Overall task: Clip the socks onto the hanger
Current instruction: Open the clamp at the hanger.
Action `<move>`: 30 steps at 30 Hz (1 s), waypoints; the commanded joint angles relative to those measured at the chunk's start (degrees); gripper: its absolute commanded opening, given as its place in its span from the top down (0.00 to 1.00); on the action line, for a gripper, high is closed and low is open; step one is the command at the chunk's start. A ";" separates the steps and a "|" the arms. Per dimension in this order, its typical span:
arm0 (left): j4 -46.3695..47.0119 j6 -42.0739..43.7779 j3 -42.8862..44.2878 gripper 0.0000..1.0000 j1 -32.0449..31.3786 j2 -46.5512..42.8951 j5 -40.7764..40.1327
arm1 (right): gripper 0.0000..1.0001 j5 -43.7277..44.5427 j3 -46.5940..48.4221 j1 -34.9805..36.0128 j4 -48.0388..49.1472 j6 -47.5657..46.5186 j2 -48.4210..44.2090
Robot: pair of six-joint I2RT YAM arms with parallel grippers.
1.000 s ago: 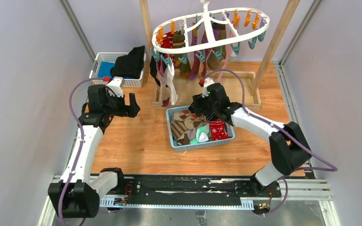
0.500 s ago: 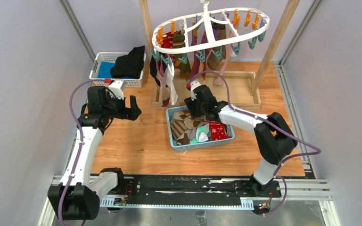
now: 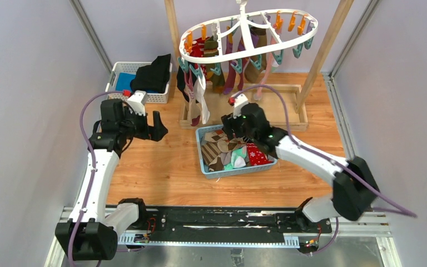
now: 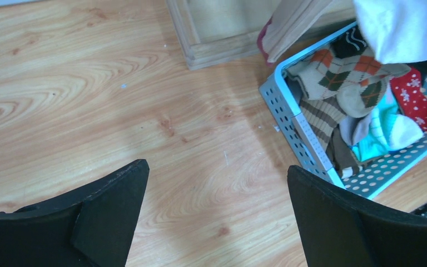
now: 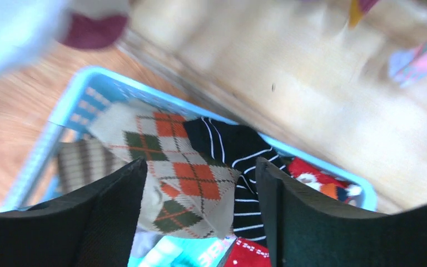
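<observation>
The socks (image 3: 234, 153) lie heaped in a light-blue basket (image 3: 204, 158) at the middle of the table. Several more socks (image 3: 225, 75) hang clipped under the white oval hanger (image 3: 247, 47) behind it. My right gripper (image 3: 235, 133) hovers open over the basket's far end. In the right wrist view, the right gripper (image 5: 201, 167) has a brown argyle sock (image 5: 172, 161) and a dark striped sock (image 5: 239, 150) lying below its spread jaws. My left gripper (image 3: 157, 125) stands open over bare wood left of the basket. In the left wrist view, nothing lies between the jaws of the left gripper (image 4: 217, 167).
A white basket (image 3: 114, 75) holding a black garment and a blue cloth sits at the back left. The wooden frame (image 3: 289, 105) carrying the hanger stands behind the blue basket, with posts on either side. Grey walls close in both sides.
The right arm's elbow swung left and then far out to the right, while its gripper stayed over the basket's far end. The left arm barely moved.
</observation>
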 commanded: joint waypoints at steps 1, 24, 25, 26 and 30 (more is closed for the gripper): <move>-1.81 -1.00 3.15 0.00 0.18 -1.12 4.09 | 0.25 -8.51 -3.11 0.60 5.49 1.01 -13.50; -4.67 -2.90 5.99 0.00 0.19 -6.24 9.09 | 0.11 -42.32 2.77 -13.88 56.54 47.83 -6.79; -4.76 -2.86 5.97 0.00 0.19 -6.27 9.18 | 0.11 -42.27 2.78 -14.14 59.99 50.71 -5.49; -4.91 -2.82 5.99 0.00 0.20 -6.40 9.31 | 0.11 -42.23 2.90 -14.38 62.81 53.14 -4.10; -4.97 -2.65 6.10 0.00 0.17 -6.93 9.81 | 0.11 -41.87 4.31 -14.93 71.89 59.80 0.74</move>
